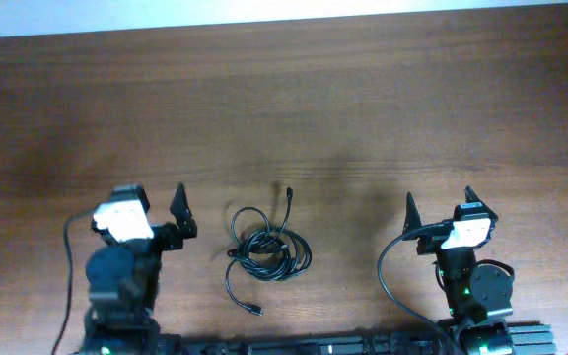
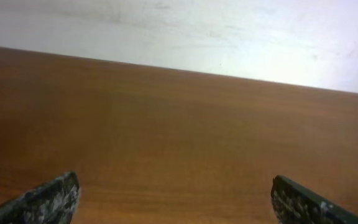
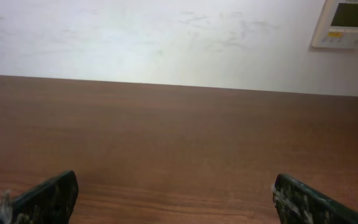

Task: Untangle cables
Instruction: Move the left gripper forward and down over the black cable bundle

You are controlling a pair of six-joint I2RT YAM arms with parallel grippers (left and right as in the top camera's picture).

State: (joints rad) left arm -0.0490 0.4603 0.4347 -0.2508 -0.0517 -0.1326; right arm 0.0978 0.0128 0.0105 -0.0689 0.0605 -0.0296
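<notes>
The cables point(image 1: 267, 248) lie as a small knot of thin black loops on the brown wooden table point(image 1: 294, 108), near its front edge, between the two arms. One plug end point(image 1: 290, 193) points away from me and another point(image 1: 255, 310) trails toward the front. My left gripper point(image 1: 154, 195) hovers to the left of the knot, open and holding nothing. To the right of the knot my right gripper point(image 1: 440, 200) is open as well. In both wrist views the wide-apart fingertips point(image 2: 55, 198) point(image 3: 300, 200), bare wood and the pale wall show; the cables are out of those views.
Each arm carries a thicker black wire point(image 1: 390, 268) point(image 1: 67, 258) of its own. The table's far edge meets a pale wall point(image 3: 166, 37). On that wall a white control panel point(image 3: 347, 23) hangs at the right.
</notes>
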